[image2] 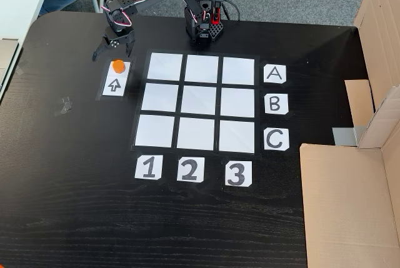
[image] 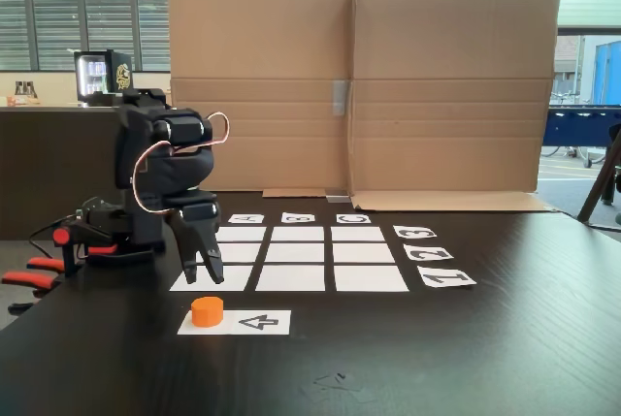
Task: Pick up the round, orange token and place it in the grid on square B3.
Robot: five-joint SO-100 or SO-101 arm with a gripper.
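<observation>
The orange token sits on one end of a white strip with a black arrow, beside the grid. My gripper points down just above and slightly behind the token, open, with nothing between its fingers. Square B3 is a bare white rectangle in the middle line of the grid, right next to card B. All nine squares are bare.
Number cards 1 2 3 and letter cards A B C line two sides of the grid. The arm's base is clamped at the table edge, with red-orange clamp handles nearby. A cardboard wall stands behind the grid, and a person stands beyond it.
</observation>
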